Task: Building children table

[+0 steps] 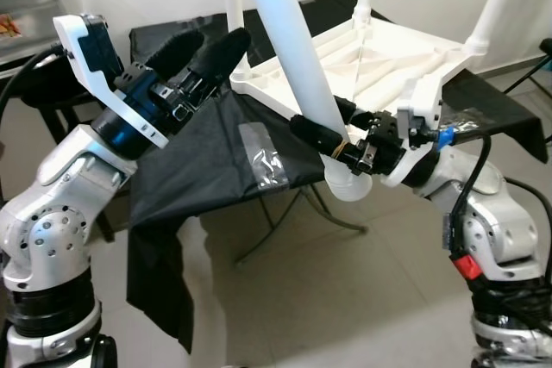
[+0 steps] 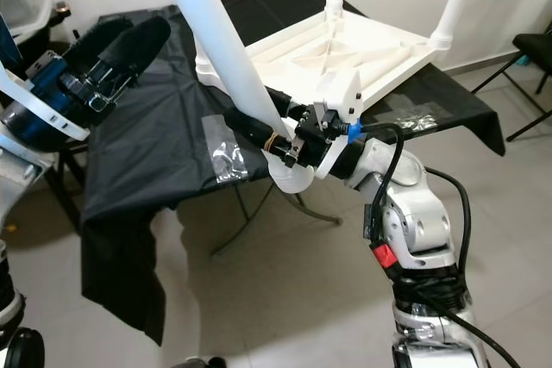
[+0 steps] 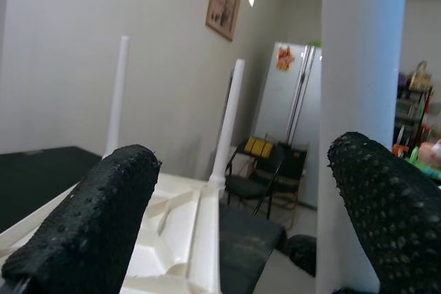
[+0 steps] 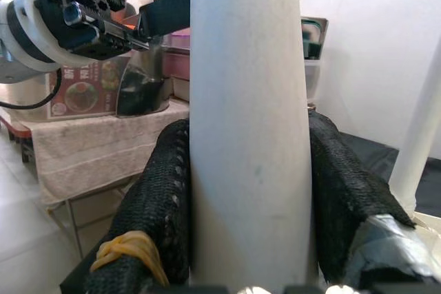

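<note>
Fingers of the right tool (image 1: pixel 341 131) clamp a loose white leg (image 1: pixel 289 40) near its thick lower end, which hangs off the desk's front edge. At ten o'clock from it, the left tool (image 1: pixel 207 49) hovers spread wide, holding nothing. Beyond, at one o'clock, the upturned white tabletop (image 1: pixel 379 62) lies on the black-draped desk (image 1: pixel 216 161), other legs already upright. Fitting this leg looks underway; next it needs its end steered to the free corner socket.

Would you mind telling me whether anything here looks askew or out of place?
Yes: the white leg held in the right gripper is tilted and unattached, while the three fitted legs stand upright on the upside-down tabletop. The black cloth hangs unevenly off the folding table's near corner.
</note>
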{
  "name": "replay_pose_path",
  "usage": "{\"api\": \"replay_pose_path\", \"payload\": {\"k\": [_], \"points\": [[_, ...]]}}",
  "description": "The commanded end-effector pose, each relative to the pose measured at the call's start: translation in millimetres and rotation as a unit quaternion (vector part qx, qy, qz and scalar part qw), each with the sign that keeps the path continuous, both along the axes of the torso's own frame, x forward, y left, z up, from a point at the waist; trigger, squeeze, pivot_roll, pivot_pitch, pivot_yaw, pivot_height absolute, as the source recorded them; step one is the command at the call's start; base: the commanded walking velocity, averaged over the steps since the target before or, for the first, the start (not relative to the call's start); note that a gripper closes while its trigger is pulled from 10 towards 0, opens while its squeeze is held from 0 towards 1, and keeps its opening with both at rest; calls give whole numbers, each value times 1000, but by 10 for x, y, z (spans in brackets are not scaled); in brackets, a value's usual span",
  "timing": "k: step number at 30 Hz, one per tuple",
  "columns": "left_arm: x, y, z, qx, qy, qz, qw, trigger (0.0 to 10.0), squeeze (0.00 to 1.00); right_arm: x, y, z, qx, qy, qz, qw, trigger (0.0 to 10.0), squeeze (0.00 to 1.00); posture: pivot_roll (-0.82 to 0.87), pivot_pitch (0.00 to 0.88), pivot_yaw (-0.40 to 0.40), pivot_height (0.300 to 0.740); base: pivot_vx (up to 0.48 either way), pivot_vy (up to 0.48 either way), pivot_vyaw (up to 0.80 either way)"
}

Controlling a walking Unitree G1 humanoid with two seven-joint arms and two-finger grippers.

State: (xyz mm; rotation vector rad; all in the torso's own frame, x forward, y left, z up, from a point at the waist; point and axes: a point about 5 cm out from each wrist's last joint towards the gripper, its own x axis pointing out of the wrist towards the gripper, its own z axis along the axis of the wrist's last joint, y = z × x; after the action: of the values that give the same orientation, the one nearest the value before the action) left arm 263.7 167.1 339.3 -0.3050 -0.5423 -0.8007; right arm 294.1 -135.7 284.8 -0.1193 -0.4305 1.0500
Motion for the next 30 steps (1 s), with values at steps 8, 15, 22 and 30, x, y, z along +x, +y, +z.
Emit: {"api": "replay_pose_path", "payload": {"k": [8, 15, 22, 30], "points": [[-138, -54, 52, 7, -23, -68, 997, 10000, 0, -5, 37, -6, -3, -15, 3, 1000, 10000, 0, -1, 163, 1, 740, 0, -207, 0], [-190, -109, 42, 10, -27, -103, 994, 10000, 0, -2, 30, -13, -7, -17, -1, 1000, 10000, 0, -1, 163, 1, 740, 0, 0, 0], [-156, -160, 49, 10, -26, -88, 996, 10000, 0, -19, 100, -106, -53, -21, 6, 998, 10000, 0, 1, 163, -1, 740, 0, 0, 0], [-123, -232, 51, 5, -20, -76, 997, 10000, 0, -20, 141, -163, -70, -20, 9, 997, 10000, 0, 2, 161, -3, 740, 0, 0, 0]]}}
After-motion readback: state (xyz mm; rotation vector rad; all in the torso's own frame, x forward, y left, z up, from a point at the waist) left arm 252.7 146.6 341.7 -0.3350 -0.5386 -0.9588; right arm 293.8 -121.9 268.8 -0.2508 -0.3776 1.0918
